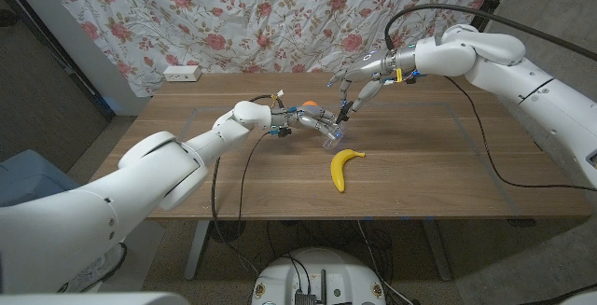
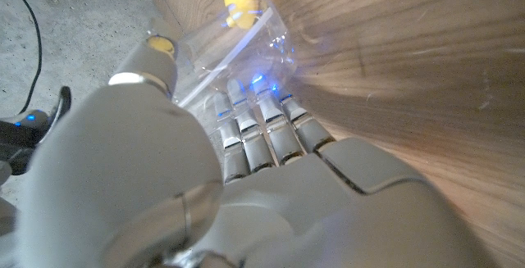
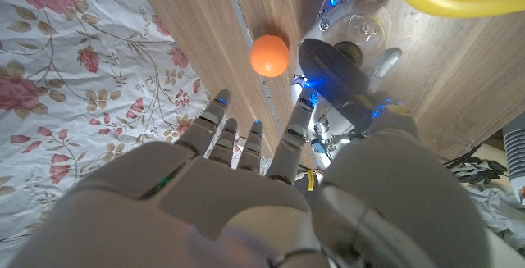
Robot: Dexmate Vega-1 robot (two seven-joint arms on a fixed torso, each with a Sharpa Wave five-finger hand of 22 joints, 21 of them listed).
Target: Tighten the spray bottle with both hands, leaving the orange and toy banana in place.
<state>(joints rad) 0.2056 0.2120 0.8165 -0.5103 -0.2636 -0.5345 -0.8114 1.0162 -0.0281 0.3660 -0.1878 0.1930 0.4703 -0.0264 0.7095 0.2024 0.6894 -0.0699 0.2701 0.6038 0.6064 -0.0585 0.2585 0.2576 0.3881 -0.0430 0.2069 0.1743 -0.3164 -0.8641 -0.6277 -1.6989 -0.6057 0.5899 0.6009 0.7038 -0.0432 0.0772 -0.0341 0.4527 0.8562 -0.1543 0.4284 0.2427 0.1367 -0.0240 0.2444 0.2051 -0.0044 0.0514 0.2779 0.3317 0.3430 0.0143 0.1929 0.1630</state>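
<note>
A clear spray bottle (image 1: 329,135) is tilted just above the table's middle, and my left hand (image 1: 297,120) grips its body. In the left wrist view my fingers (image 2: 254,133) wrap the clear bottle (image 2: 234,43). My right hand (image 1: 362,79) reaches down from behind. Its thumb and one finger pinch the black spray head (image 3: 338,73), while the other fingers (image 3: 215,124) are spread. The orange (image 1: 309,106) sits just behind my left hand and also appears as the orange (image 3: 269,53) in the right wrist view. The toy banana (image 1: 345,168) lies in front of the bottle.
A white power strip (image 1: 182,73) lies at the table's far left corner. A floral curtain (image 1: 280,16) hangs behind the table. A black cable (image 1: 485,146) trails across the right half of the wooden table (image 1: 438,170).
</note>
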